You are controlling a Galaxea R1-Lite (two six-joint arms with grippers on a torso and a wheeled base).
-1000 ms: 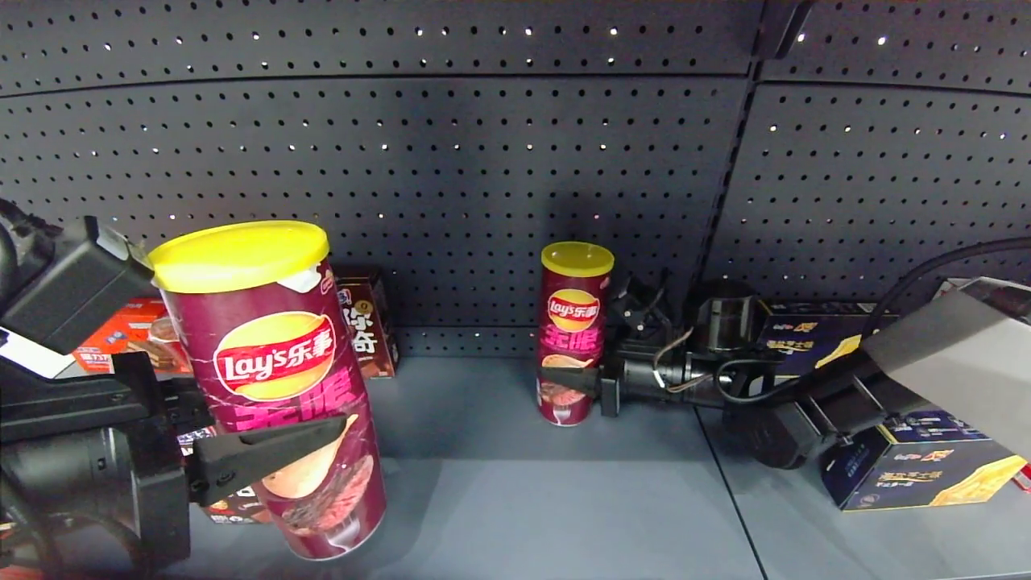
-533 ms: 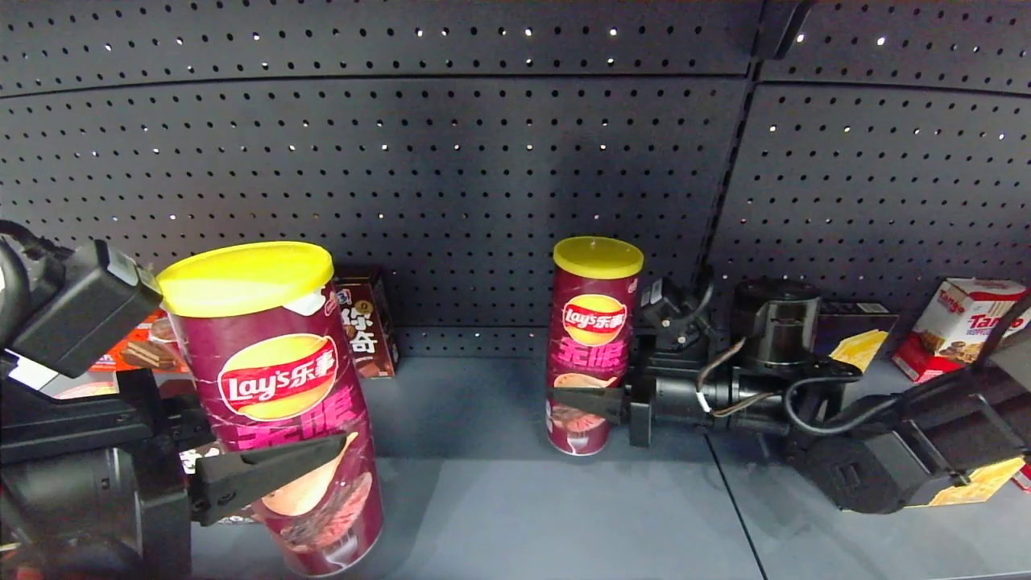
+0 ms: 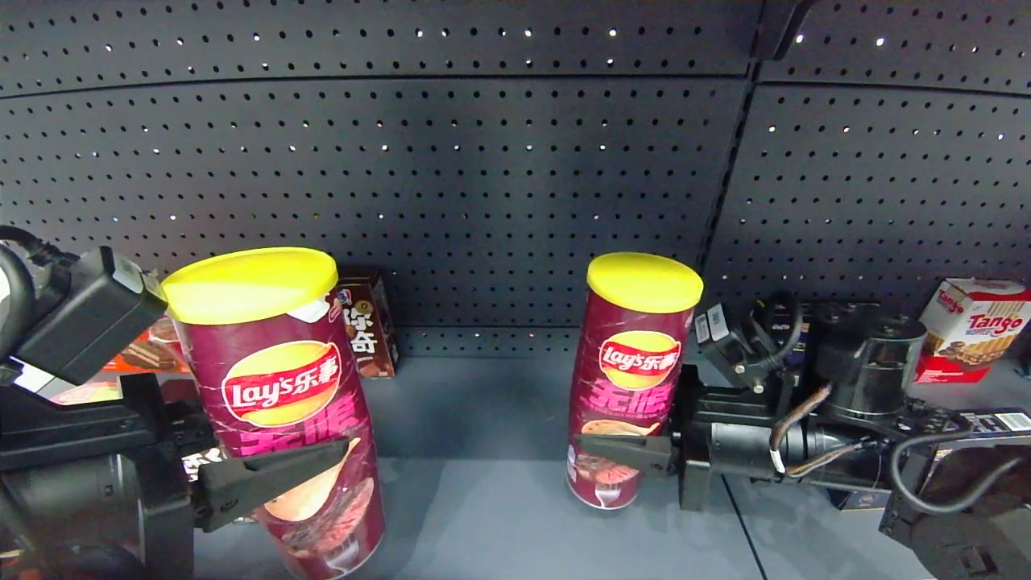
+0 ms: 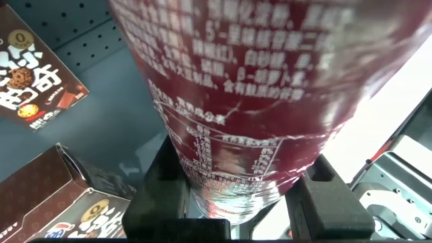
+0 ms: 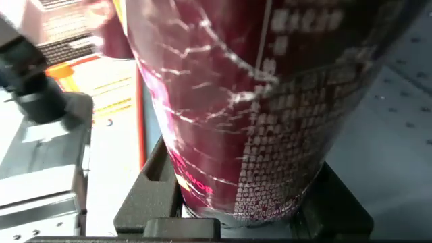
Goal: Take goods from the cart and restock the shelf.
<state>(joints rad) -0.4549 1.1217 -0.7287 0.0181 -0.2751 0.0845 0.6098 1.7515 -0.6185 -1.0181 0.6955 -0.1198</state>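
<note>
Left gripper: the left gripper [image 3: 306, 459] stood at the near left of the scene. Its two dark fingers [image 3: 274, 474] pressed on the lower part of a can from both sides. In the left wrist view the can sat tightly between them.
Left can: the left can [image 3: 274, 379], dark red with a yellow lid, was held almost upright over the near left part of the shelf [image 3: 483, 515]. I could not tell whether its bottom touched the shelf.
Right gripper: the right gripper [image 3: 616, 451] came in from the right side and was closed on the lower part of a second can. One finger lay across the front of that can. The right wrist view showed the can filling the gap between both fingers.
Right can: the right can [image 3: 636, 370], of the same kind, was a little right of the middle, just left of the seam between the two shelf boards. Its top leaned slightly to the right. Whether it touched the shelf could not be judged.
Two cans: they were well apart from each other.
Back wall: a dark pegboard [image 3: 451, 177] stood behind everything.
Other goods: a brown box [image 3: 366, 322] stood far back, just right of the left can's lid. An orange box [image 3: 145, 354] lay at the left, behind the left arm. A white and red box [image 3: 970, 326] stood at the far right.
</note>
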